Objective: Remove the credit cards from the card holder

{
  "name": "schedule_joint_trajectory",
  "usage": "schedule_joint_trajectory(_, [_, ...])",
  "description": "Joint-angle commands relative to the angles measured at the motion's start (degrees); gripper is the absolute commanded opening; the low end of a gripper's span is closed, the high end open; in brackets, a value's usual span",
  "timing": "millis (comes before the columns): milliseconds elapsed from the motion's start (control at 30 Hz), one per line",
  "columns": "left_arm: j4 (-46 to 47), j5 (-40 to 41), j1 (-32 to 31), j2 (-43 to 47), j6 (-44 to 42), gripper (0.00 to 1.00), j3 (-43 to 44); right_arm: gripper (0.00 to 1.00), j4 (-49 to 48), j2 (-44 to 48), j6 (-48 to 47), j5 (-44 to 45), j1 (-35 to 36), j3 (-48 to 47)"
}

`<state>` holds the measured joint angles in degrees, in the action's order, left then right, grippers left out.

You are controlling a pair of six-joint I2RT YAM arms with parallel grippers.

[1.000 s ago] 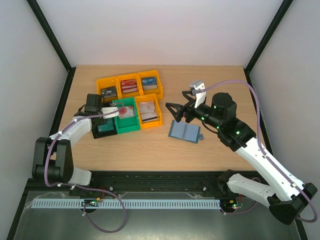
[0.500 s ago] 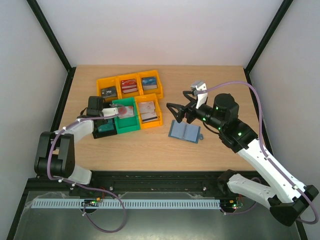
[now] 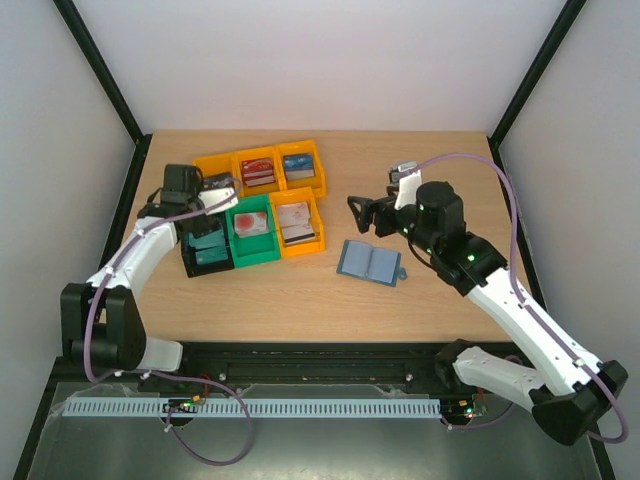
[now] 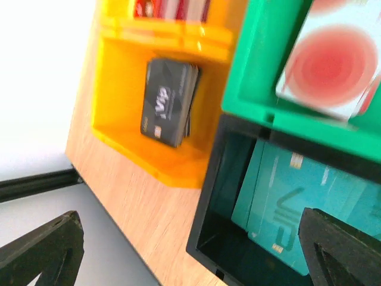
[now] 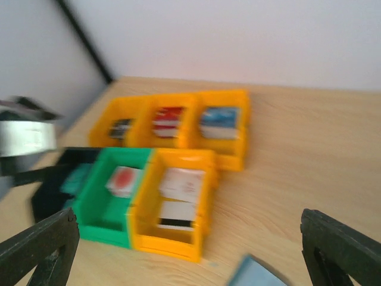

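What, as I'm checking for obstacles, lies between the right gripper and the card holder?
Nothing: the top view shows only bare table between the right gripper and the card holder.

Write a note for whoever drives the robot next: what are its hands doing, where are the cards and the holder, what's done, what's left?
Left gripper: open, empty, over the black bin.
Right gripper: open, empty, in the air behind the card holder.
Card holder: lies open on the table, right of the bins; no card shows in it.
Credit cards: teal card in the black bin, white-and-red card in the green bin, others in the orange bins.
Left: probably nothing; check the sleeves up close.
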<state>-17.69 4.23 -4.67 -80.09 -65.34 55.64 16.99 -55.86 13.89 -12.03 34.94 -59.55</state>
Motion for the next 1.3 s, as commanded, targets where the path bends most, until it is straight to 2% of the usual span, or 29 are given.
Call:
schedule_joint_trajectory(0, [-11.68,-11.49,0.45,2.62,11.67,0.99,7.68,0.99,9.14,-2.65,7.66,17.49,-3.85,1.45])
schedule_joint_trajectory(100, [-15.14,-19.18,0.37,3.62,22.40,0.99,12.09,0.99,11.35,-4.34,10.14,22.90,-5.14,6.14])
schedule_joint_trajectory(200, [-16.71,-26.18,0.14,4.59,32.48,0.99,13.64,0.99,11.82,-7.62,13.60,22.12,-5.28,9.90])
schedule_joint_trajectory(333, [-16.04,-28.37,-1.97,5.48,41.54,0.99,11.90,0.80,9.47,-13.71,16.76,16.76,-5.23,14.54])
schedule_joint_trajectory(433, [-15.93,-27.61,-3.77,6.08,42.03,0.99,10.13,0.77,5.59,-17.64,17.92,13.00,-5.21,18.16])
schedule_joint_trajectory(633, [-16.56,-24.19,-6.54,5.67,42.40,0.99,10.05,0.78,1.92,-25.58,18.45,14.93,-5.18,19.21])
schedule_joint_trajectory(833, [-16.55,-23.54,-7.57,5.65,41.81,0.99,9.72,0.69,-2.66,-31.84,18.95,10.50,-5.11,19.00])
schedule_joint_trajectory(900, [-16.30,-23.03,-7.72,5.56,41.79,0.99,9.48,0.62,-3.79,-33.52,18.77,10.00,-5.08,18.76])
schedule_joint_trajectory(967, [-16.13,-22.44,-7.85,5.43,41.71,0.99,9.25,0.50,-4.13,-35.39,18.35,10.81,-5.08,18.32])
schedule_joint_trajectory(1133, [-16.05,-21.58,-8.15,5.60,41.44,0.99,8.90,0.08,-3.99,-37.96,17.21,15.27,-5.15,17.98])
schedule_joint_trajectory(1167, [-16.06,-21.55,-8.16,5.65,41.44,0.99,8.80,0.03,-3.73,-38.05,16.88,15.58,-5.14,17.83])
schedule_joint_trajectory(1267, [-15.96,-21.51,-8.25,5.52,41.33,0.99,8.55,0.02,-2.54,-37.02,16.06,15.36,-5.14,16.65])
